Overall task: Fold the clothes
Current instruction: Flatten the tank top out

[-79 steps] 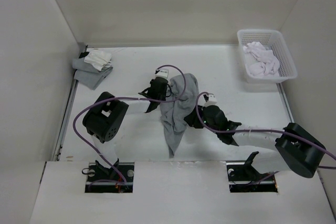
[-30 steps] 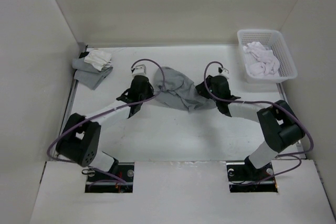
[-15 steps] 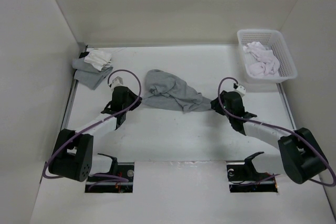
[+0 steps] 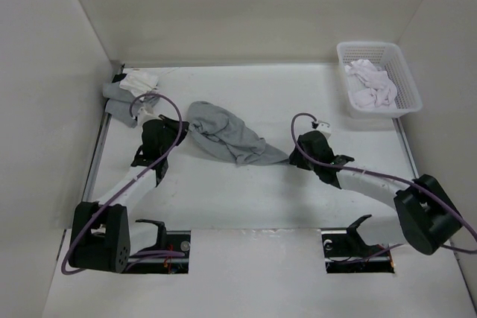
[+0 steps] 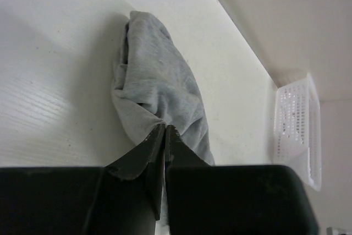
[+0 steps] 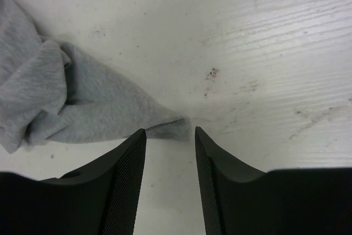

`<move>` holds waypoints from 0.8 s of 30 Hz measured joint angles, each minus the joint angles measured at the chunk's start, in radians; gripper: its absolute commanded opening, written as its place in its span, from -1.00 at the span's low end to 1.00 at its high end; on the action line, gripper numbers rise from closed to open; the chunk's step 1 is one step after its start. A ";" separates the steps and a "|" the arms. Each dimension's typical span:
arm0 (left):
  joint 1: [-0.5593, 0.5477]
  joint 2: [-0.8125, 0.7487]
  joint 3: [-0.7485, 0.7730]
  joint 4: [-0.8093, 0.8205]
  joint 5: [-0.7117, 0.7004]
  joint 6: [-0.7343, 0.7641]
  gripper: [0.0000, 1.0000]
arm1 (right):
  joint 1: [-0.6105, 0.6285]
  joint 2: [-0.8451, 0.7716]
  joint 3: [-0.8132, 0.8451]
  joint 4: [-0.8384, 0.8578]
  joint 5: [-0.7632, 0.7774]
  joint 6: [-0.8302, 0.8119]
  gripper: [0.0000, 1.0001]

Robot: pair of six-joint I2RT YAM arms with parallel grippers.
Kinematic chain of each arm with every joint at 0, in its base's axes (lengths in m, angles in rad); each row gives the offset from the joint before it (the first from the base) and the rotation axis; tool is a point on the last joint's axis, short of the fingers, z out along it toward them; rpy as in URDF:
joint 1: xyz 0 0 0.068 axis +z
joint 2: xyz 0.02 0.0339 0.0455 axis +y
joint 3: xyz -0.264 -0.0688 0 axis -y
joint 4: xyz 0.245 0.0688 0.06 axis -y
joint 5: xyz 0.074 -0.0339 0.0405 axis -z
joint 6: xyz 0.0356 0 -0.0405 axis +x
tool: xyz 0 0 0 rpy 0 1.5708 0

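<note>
Sleeves and neckline are lost in the crumpled grey T-shirt (image 4: 223,133); the left hand (image 5: 165,127) pinches its edge, and the right hand (image 6: 169,132) is spread.

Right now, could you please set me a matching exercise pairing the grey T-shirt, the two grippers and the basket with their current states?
Things:
1. grey T-shirt
2. left gripper
3. right gripper
4. white basket

States:
A. open, a shirt corner just ahead of it
B. holds white garments, far right corner
C. lies crumpled on the table
D. shut on the shirt's edge

Pairs: 1-C, 2-D, 3-A, 4-B
</note>
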 measured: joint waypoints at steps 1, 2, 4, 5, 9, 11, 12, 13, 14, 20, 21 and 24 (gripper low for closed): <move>0.001 0.006 -0.008 0.018 0.000 -0.003 -1.00 | 0.008 0.019 0.008 0.001 -0.003 0.001 -0.08; 0.000 0.011 -0.012 0.021 0.002 -0.005 -1.00 | 0.010 0.055 0.019 0.002 -0.008 0.002 -0.10; 0.000 0.025 -0.018 0.024 0.007 -0.006 -1.00 | 0.014 0.095 0.028 0.002 -0.018 0.003 -0.10; 0.000 0.033 -0.020 0.026 0.011 -0.006 -1.00 | 0.019 0.112 0.035 0.002 -0.025 0.003 -0.10; -0.002 0.039 -0.028 0.031 0.015 -0.006 -1.00 | 0.034 0.144 0.061 0.010 -0.034 0.002 -0.19; -0.002 0.039 -0.029 0.031 0.016 -0.006 -1.00 | 0.036 0.143 0.061 0.014 -0.032 0.003 -0.22; -0.004 0.039 -0.029 0.033 0.018 -0.006 -1.00 | 0.036 0.142 0.058 0.015 -0.027 0.006 -0.25; -0.007 0.039 -0.029 0.035 0.018 -0.006 -1.00 | 0.036 0.141 0.057 0.014 -0.024 0.009 -0.25; -0.008 0.039 -0.029 0.037 0.018 -0.006 -1.00 | 0.036 0.137 0.051 0.020 -0.022 0.015 -0.25; -0.014 0.039 -0.029 0.037 0.019 -0.006 -1.00 | 0.031 0.127 0.014 0.025 -0.015 0.052 -0.29; -0.014 0.039 -0.029 0.037 0.019 -0.006 -1.00 | 0.029 0.131 0.014 0.025 -0.015 0.056 -0.30; -0.015 0.039 -0.029 0.037 0.019 -0.006 -1.00 | 0.025 0.140 0.014 0.030 -0.015 0.063 -0.37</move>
